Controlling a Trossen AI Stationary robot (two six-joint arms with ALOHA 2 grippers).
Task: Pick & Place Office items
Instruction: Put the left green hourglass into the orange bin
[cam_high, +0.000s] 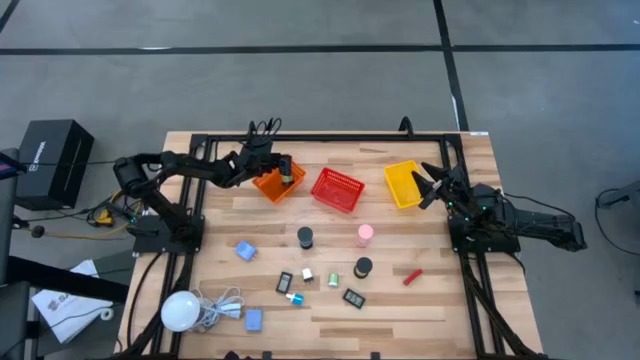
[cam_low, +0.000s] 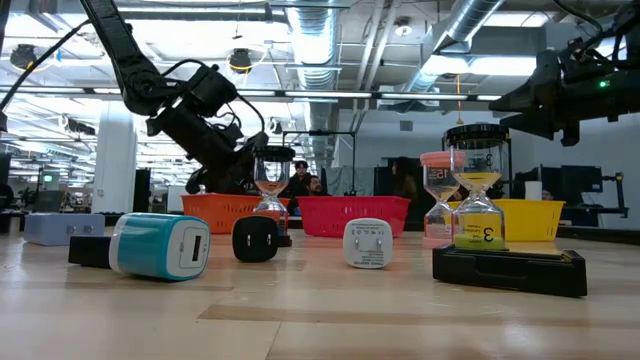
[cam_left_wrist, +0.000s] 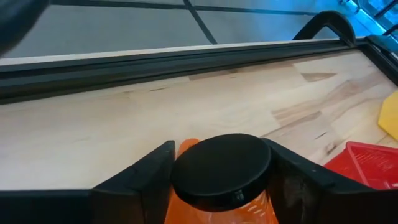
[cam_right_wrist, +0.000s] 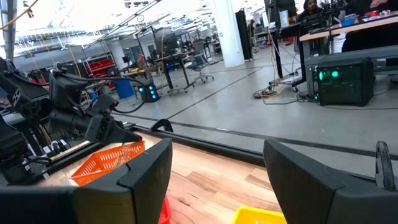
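My left gripper is over the orange basket at the table's far left and is shut on a black-capped hourglass, which stands upright in that basket. My right gripper waits open beside the yellow basket, with nothing between its fingers. The other office items lie on the near half of the table. They are two black cylinders, a pink one, light-blue pieces, flat black rectangles, a red bar and small green and white blocks. My left gripper has the hourglass's round black top cap pinched between its two fingers, one on each side of the cap. The fingers slant down at it from the table's left. The hourglass stays upright with its lower part inside the orange basket; its foot is hidden.
A red basket stands between the orange and yellow ones. A white bulb-like thing with a coiled white cable lies at the near left corner. A black frame rail runs along the table's far edge.
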